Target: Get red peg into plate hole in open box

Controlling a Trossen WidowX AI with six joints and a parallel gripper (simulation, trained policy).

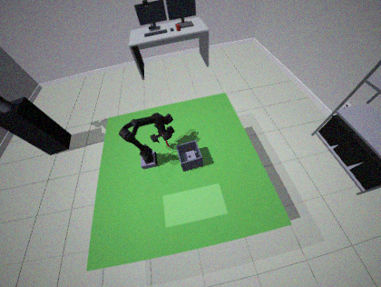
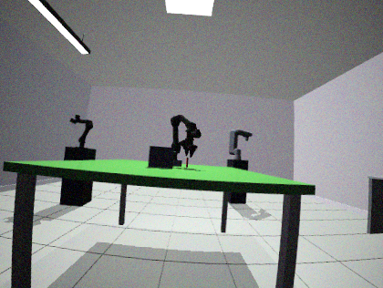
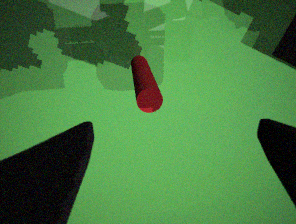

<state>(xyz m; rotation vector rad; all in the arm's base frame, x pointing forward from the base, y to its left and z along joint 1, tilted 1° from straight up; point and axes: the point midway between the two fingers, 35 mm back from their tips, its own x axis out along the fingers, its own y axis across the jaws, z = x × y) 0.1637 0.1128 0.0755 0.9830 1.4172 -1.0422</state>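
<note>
The red peg [image 1: 167, 143] [image 2: 187, 162] [image 3: 146, 87] stands upright on the green table, outside the box. My gripper [image 1: 163, 137] [image 2: 188, 156] [image 3: 175, 128] is open and empty, pointing down just above the peg. In the wrist view the peg's near end shows above the line between the fingertips, left of their middle. The open grey box [image 1: 192, 166] [image 2: 160, 157] stands close beside the peg. A pale plate [image 1: 190, 154] shows at its bottom in the top view; its hole is too small to make out clearly.
The arm's base [image 1: 149, 162] stands on the green table top [image 1: 129, 218] [image 2: 246, 176], on the other side of the peg from the box in the exterior view's depth. A light rectangular patch [image 1: 195, 205] lies on the table. A desk with monitors stands far behind.
</note>
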